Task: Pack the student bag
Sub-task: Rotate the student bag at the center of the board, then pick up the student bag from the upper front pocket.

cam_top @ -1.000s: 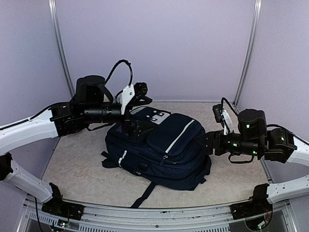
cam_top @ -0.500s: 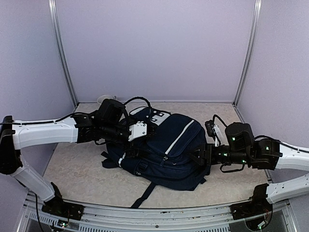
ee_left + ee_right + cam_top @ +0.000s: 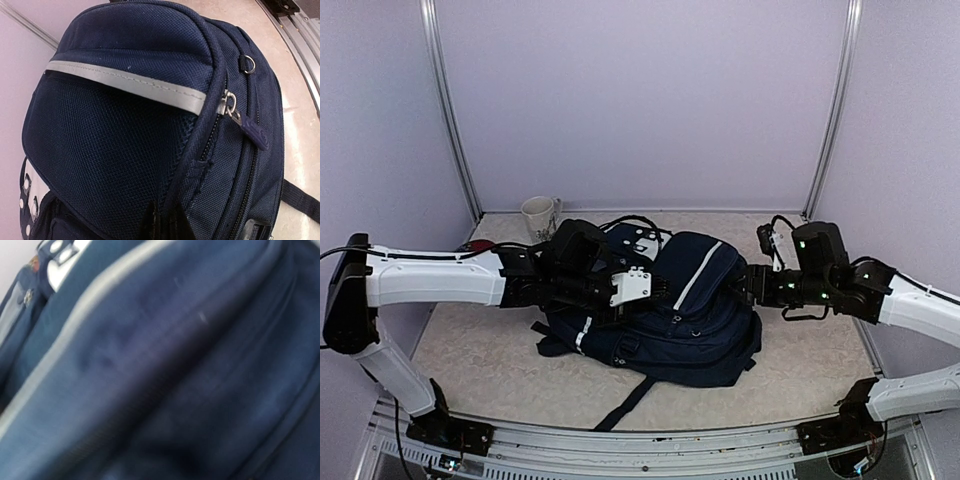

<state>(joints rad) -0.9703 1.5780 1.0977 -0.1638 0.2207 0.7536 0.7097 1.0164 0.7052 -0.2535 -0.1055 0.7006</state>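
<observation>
Lying flat in the middle of the table [image 3: 460, 350], the student bag [image 3: 690, 335] is big, dark blue and made of soft cloth. It looks floppy, so I think it will sag and fold if it is picked up by one corner. It also looks too bulky for one arm to lift easily. The best places to hold it are probably the firm seams, the black strap [image 3: 620, 398] hanging toward the near edge, or the little zip pull [image 3: 250, 131] for opening a pocket. The left gripper [image 3: 161, 226] sits on top of the bag with its two fingers pressed together, right at a raised seam beside the zip. I cannot tell if any cloth is caught between them. The right gripper [image 3: 752, 285] touches the right side of the bag, but its own camera shows only blurry blue, so I cannot tell if it is spread or closed. There is one bag, one white mug [image 3: 537, 216] in the far left corner, and two arms.
</observation>
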